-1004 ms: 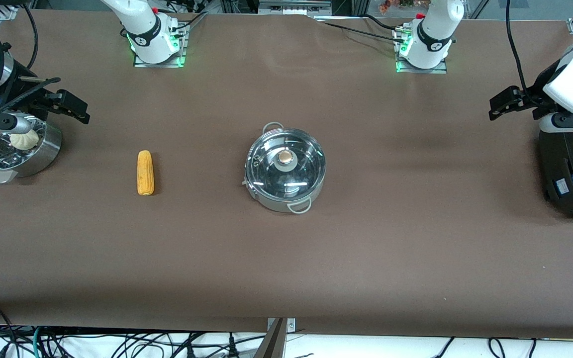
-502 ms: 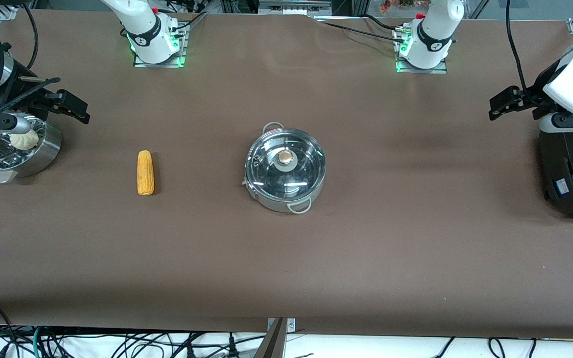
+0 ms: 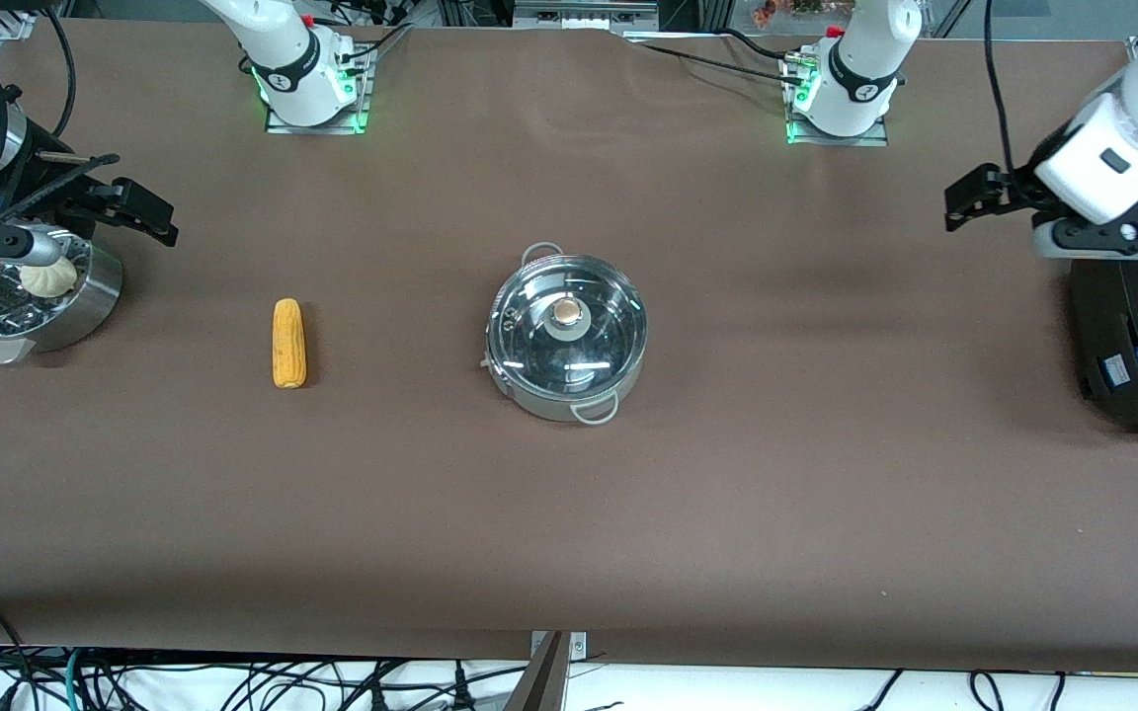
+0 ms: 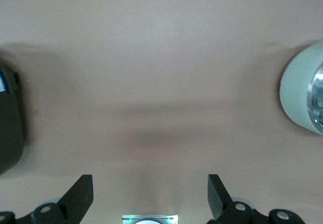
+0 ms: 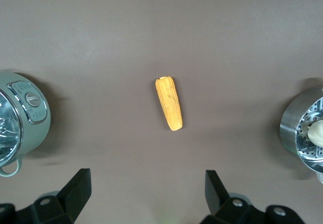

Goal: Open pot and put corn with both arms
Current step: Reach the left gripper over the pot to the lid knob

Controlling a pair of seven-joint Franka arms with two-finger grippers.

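From my station I see a long table (image 3: pixel 727 513) under a brown cover, with cables hanging along its near edge; the pot (image 3: pixel 566 338) sits at the middle of it, glass lid (image 3: pixel 569 331) on, tan knob (image 3: pixel 565 313) at the centre, one wire loop handle facing the front camera and one facing the bases; the corn (image 3: pixel 288 343) lies flat on the cloth toward the right arm's end, well apart from the pot, its length running from the bases toward the front camera.

At the right arm's end a steel steamer bowl (image 3: pixel 85 296) holds a white bun (image 3: pixel 47 277); the right gripper (image 3: pixel 139 212) hangs over the bowl's edge, and the arm waits; at the left arm's end stands a big black cooker (image 3: pixel 1137 336), and the left gripper (image 3: pixel 969 202) is up over the bare cloth beside it.

The front view does not let me judge the fingers; the wrist views do. The right wrist view shows its gripper (image 5: pixel 146 191) with fingers spread wide and empty, with the corn (image 5: pixel 169 103) between pot (image 5: pixel 20 118) and bowl (image 5: pixel 298 128); the left wrist view shows its gripper (image 4: pixel 150 196) likewise spread and empty, the pot's wall (image 4: pixel 298 95) at one edge and the cooker (image 4: pixel 10 128) at the other; the corn is out of that view.
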